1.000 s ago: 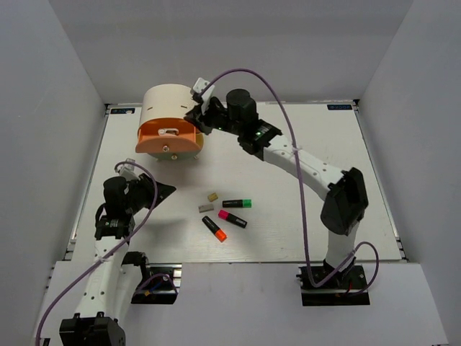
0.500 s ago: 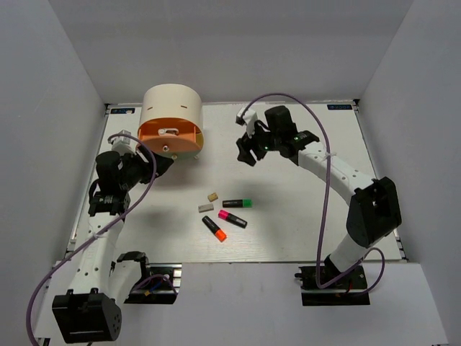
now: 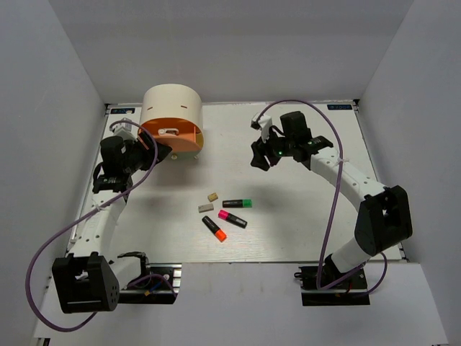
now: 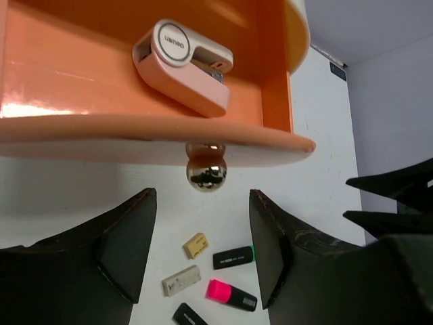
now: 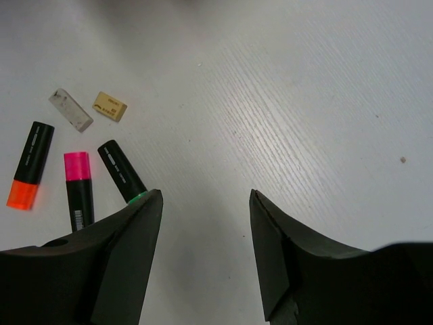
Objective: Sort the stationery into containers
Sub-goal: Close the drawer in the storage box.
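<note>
Three highlighters (image 3: 232, 218) and two erasers (image 3: 206, 207) lie unsorted at the centre of the table (image 3: 317, 231). At eleven o'clock, the orange drawer (image 4: 135, 68) of the cream drum (image 3: 171, 108) stands open for them, a pink-white piece (image 4: 184, 66) inside. The left gripper (image 4: 201, 223) faces its knob (image 4: 206, 172), the right gripper (image 5: 205, 196) hovers at two o'clock; both are wide-jawed and empty.

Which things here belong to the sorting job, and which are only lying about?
For the job:
- round container, its orange drawer open with a pink-white piece inside
- green highlighter, pink highlighter, orange highlighter
- beige eraser, grey eraser

Not for the job:
- purple cable
- table
- walls
</note>
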